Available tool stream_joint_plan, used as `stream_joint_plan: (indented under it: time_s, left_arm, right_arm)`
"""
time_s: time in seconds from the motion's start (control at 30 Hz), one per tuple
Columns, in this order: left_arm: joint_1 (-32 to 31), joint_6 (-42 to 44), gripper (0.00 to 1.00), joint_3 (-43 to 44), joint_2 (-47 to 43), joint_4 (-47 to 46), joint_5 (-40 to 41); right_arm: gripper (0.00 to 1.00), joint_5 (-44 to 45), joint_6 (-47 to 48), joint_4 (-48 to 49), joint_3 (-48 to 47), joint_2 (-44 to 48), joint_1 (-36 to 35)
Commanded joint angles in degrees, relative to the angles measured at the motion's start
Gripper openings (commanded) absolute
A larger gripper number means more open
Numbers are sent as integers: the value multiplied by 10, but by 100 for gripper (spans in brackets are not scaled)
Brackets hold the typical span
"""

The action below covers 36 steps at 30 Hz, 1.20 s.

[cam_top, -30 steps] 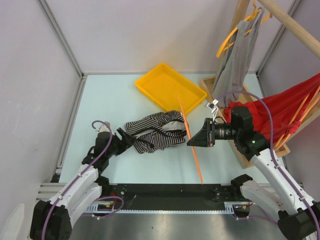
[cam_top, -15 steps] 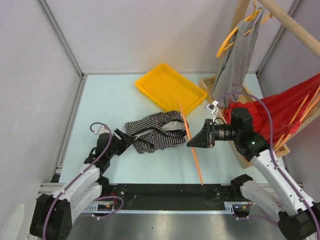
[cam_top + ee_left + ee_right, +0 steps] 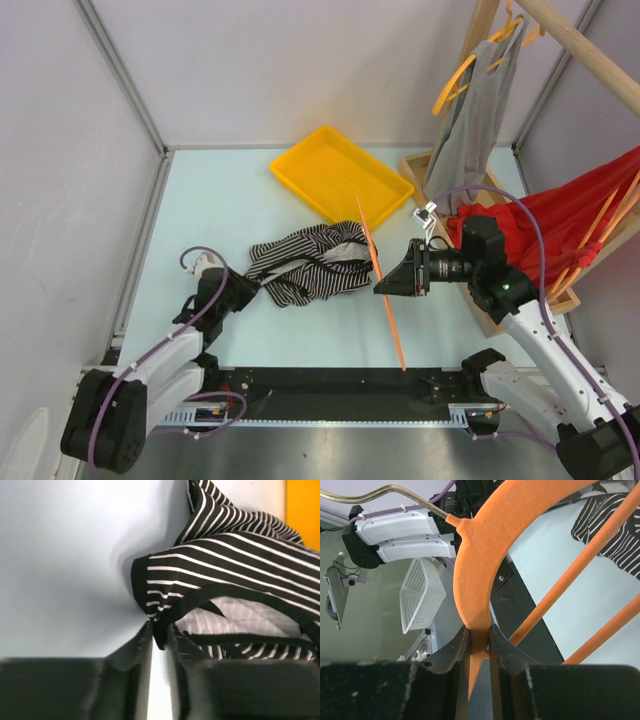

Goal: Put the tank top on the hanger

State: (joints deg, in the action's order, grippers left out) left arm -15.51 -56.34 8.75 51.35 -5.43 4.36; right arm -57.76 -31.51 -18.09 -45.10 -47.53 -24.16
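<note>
End effector (image 3: 159,632) possibly on tank top (image 3: 240,565)

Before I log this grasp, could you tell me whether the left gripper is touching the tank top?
Touching. The left wrist view shows the tank top's dark hem tucked between the left gripper's fingertips, against both.

Striped tank top (image 3: 310,262) crumpled on table (image 3: 220,200); left pincer (image 3: 247,289) at its left edge; right pincer (image 3: 384,286) grips orange hanger (image 3: 369,240).
</note>
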Motion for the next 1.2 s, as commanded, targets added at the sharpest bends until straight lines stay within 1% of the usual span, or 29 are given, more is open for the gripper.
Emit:
stream_joint_plan:
  time_s: [0.0, 0.03, 0.07, 0.13, 0.17, 0.23, 0.27, 0.33, 0.37, 0.4, 0.43, 0.47, 0.53, 0.57, 0.6, 0.63, 0.67, 0.73, 0.77, 0.8, 0.87, 1.0, 1.1, 1.17]
  left_arm:
    - [7, 19, 11, 13, 16, -49, 16]
    - [7, 25, 4, 18, 16, -49, 20]
    - [7, 40, 0, 36, 15, -43, 24]
    - [7, 65, 0, 65, 10, -29, 28]
    - [7, 81, 0, 100, 7, -14, 29]
    - [7, 143, 0, 147, 10, 4, 17]
    - [7, 196, 0, 202, 15, 26, 5]
    - [7, 250, 0, 262, 37, 70, -37]
    - [7, 306, 0, 317, 45, 81, -60]
    - [7, 330, 0, 345, 61, 95, -79]
    - [7, 352, 0, 371, 68, 120, -122]
    - [7, 390, 0, 419, 74, 134, -139]
    - [7, 423, 0, 463, 89, 175, -183]
    - [7, 457, 0, 506, 95, 191, -202]
    - [7, 472, 0, 526, 100, 209, -215]
    - [7, 488, 0, 542, 107, 239, -246]
    - [7, 523, 0, 570, 109, 252, -264]
    - [7, 554, 0, 589, 105, 280, -299]
    - [7, 587, 0, 599, 102, 287, -334]
    - [7, 602, 0, 602, 98, 294, -356]
    - [7, 632, 0, 609, 88, 320, -382]
    - [7, 670, 0, 609, 70, 360, -397]
    - [7, 680, 0, 597, 53, 360, -421]
    - [7, 679, 0, 589, 42, 358, -422]
  right_arm:
    - [21, -13, -3, 22, -2, 14, -4]
    - [21, -18, -3, 21, -2, 14, -4]
    - [21, -22, -3, 22, -4, 13, -5]
    - [21, -33, -2, 22, -8, 12, -14]
    - [21, -36, 0, 22, -12, 12, -18]
    - [21, -47, 0, 30, -16, 12, -39]
    - [21, -55, -3, 37, -17, 10, -46]
    - [21, -86, -24, 75, -14, 4, -73]
    - [21, -89, -31, 87, -11, 2, -85]
    - [21, -90, -34, 94, -11, -1, -97]
    - [21, -91, -36, 108, -12, -4, -122]
    - [21, -91, -37, 112, -15, -6, -134]
    - [20, -85, -36, 125, -22, -13, -159]
    - [20, -83, -34, 127, -25, -13, -178]
    - [20, -78, -33, 129, -31, -15, -186]
    - [20, -78, -32, 133, -35, -18, -192]
    - [20, -78, -31, 133, -38, -19, -200]
    - [20, -78, -28, 131, -51, -20, -202]
    - [20, -78, -22, 126, -55, -20, -202]
    - [20, -77, -17, 120, -60, -20, -203]
    - [20, -75, -2, 97, -78, -23, -202]
    - [20, -77, 14, 69, -104, -21, -202]
    - [20, -84, 18, 69, -111, -28, -203]
    - [20, -87, 12, 77, -104, -39, -202]
